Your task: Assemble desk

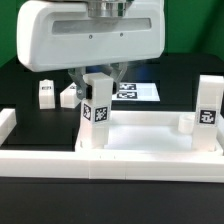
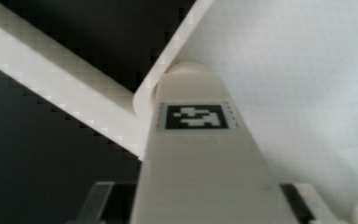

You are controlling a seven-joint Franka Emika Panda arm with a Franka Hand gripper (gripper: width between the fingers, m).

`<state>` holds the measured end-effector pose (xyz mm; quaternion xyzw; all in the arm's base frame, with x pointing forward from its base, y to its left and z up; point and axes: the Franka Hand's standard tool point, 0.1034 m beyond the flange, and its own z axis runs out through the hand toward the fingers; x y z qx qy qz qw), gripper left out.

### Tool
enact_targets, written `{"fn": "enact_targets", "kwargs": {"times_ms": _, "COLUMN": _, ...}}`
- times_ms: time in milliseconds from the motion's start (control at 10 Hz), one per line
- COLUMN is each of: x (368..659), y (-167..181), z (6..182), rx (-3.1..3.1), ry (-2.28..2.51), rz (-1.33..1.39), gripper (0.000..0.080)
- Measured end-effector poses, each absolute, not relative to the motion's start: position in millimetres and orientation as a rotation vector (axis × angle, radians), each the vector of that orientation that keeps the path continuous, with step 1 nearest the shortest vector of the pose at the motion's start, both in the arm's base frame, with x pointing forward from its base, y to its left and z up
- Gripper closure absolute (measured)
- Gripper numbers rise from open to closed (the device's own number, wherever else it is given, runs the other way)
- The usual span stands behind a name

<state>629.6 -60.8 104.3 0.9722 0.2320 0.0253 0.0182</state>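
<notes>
Black bench (image 1: 18,85) is being seen beneath all parts, with a long white border rail (image 1: 40,160) lying along its near edge in the exterior view. The desk top (image 1: 150,138) is lying flat just behind that rail, open side up. A tagged leg (image 1: 98,110) is standing upright at the top's corner toward the exterior view's left. In the wrist view its far end (image 2: 197,118) is meeting a rounded corner of the top (image 2: 318,60). The hand (image 1: 98,78) is being held directly above this leg, one finger (image 2: 108,200) on either side of it. The pads are pressing on the leg. A second leg (image 1: 208,108) is standing at the corner toward the exterior view's right. Two smaller tagged white pieces (image 1: 45,93) are resting on the bench behind, near the marker board (image 1: 138,90).
</notes>
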Motion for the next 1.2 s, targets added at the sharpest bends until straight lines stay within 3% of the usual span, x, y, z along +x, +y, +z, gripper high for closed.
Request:
{"fn": "enact_targets", "kwargs": {"times_ms": 600, "x": 630.7, "y": -60.9, "z": 103.3, "rx": 3.166, "ry": -0.373, "rz": 0.113, "gripper": 0.0509}}
{"fn": "enact_targets", "kwargs": {"times_ms": 1200, "x": 630.8, "y": -62.2, "z": 103.6, "rx": 2.991, "ry": -1.141, "rz": 0.092, "gripper": 0.0509}}
